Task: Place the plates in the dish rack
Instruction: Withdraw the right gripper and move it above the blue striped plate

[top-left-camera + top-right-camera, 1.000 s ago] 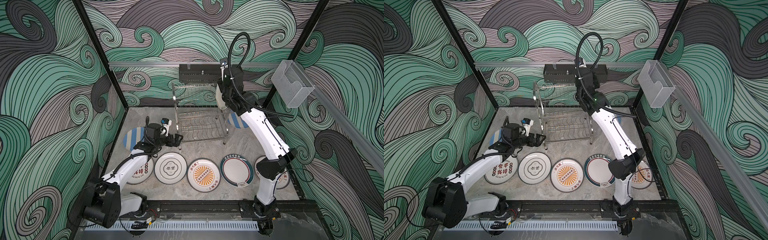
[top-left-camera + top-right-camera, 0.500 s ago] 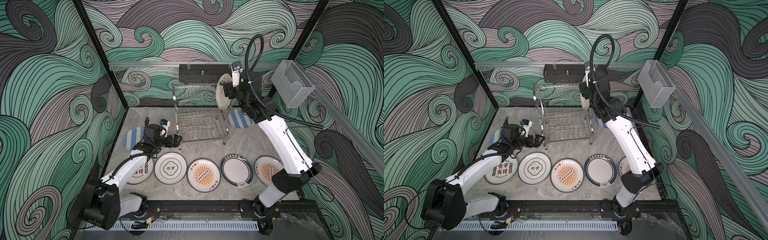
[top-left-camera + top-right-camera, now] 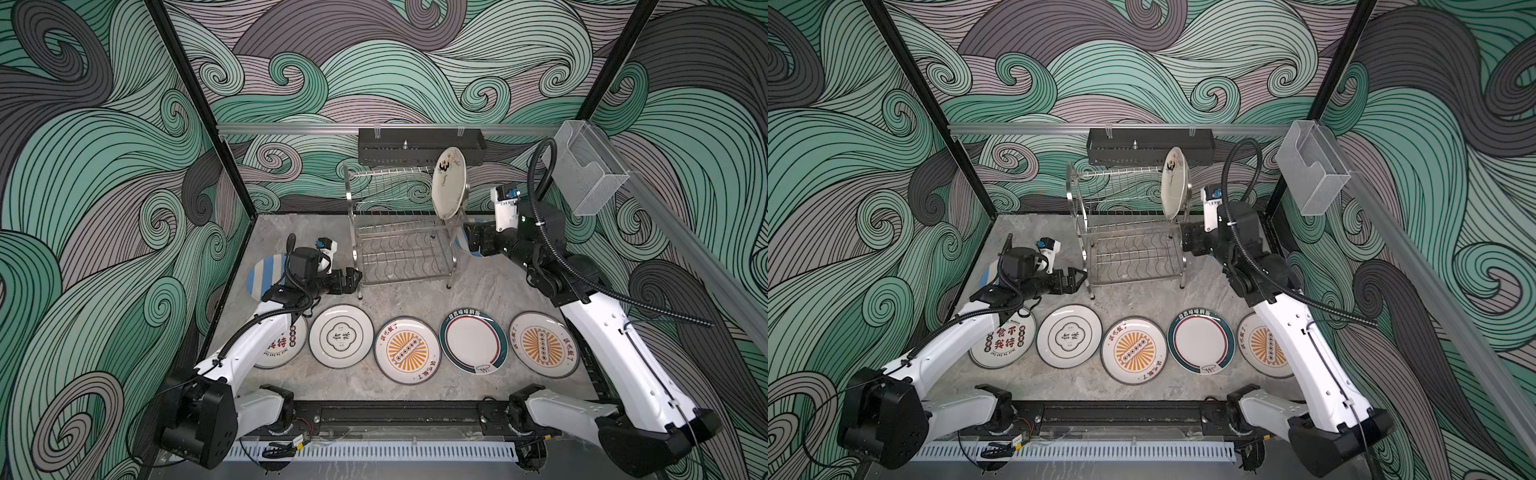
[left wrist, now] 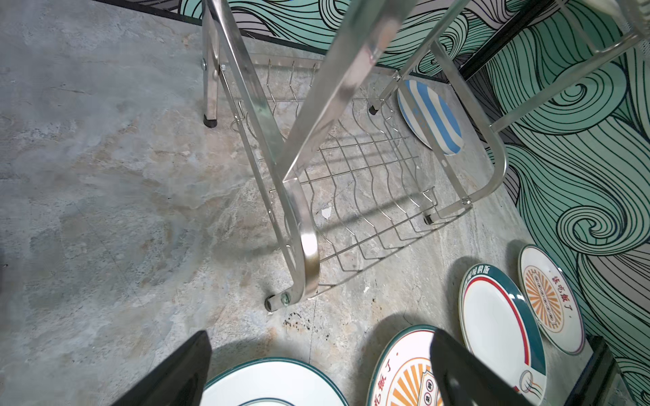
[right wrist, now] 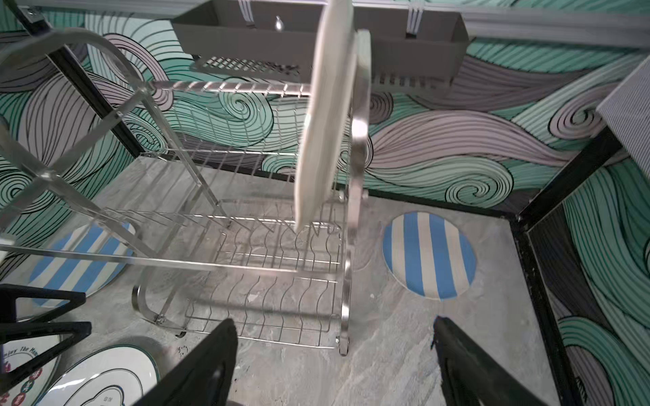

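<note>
The steel dish rack (image 3: 399, 249) (image 3: 1129, 249) stands at the back of the table. One white plate (image 3: 449, 183) (image 5: 323, 123) stands on edge at the right end of its upper shelf. My right gripper (image 3: 466, 239) (image 5: 333, 321) hangs open and empty just right of the rack, below that plate and apart from it. My left gripper (image 3: 358, 280) (image 4: 320, 337) is open and empty by the rack's front left leg (image 4: 302, 253). A row of plates (image 3: 407, 350) lies flat along the front. Blue-striped plates lie left (image 3: 266, 274) and right (image 5: 429, 255) of the rack.
A black perforated tray (image 3: 419, 145) hangs on the back rail just above the rack. A clear plastic box (image 3: 590, 170) is fixed to the right rail. Black frame posts stand at the back corners. The left arm lies over the red-lettered plate (image 3: 1005, 340).
My right gripper opened and let go of the white plate on the upper shelf, then drew back to the right and downward. The left arm stayed where it was.
</note>
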